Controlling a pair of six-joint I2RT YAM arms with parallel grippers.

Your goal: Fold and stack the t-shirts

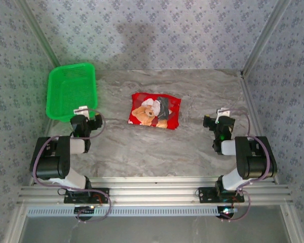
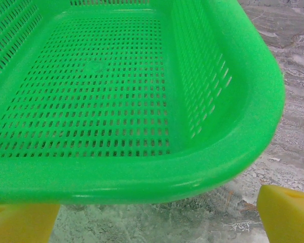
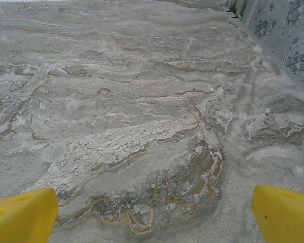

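A bright red t-shirt (image 1: pixel 155 110) with a tan teddy-bear print lies folded into a small rectangle at the middle of the marble table. My left gripper (image 1: pixel 84 114) sits well to its left, just in front of the green basket, and stands open with nothing between its yellow fingertips (image 2: pixel 286 212). In the left wrist view the left gripper (image 2: pixel 160 215) hovers over bare table just short of the basket's rim. My right gripper (image 1: pixel 221 117) rests to the right of the shirt. In the right wrist view the right gripper (image 3: pixel 154 215) is open over bare marble, empty.
A green plastic mesh basket (image 1: pixel 57 83) stands at the back left, empty, its near rim (image 2: pixel 142 177) right in front of the left fingers. Patterned walls and metal posts close in the table (image 1: pixel 202 91) on three sides. A metal rail runs along the near edge.
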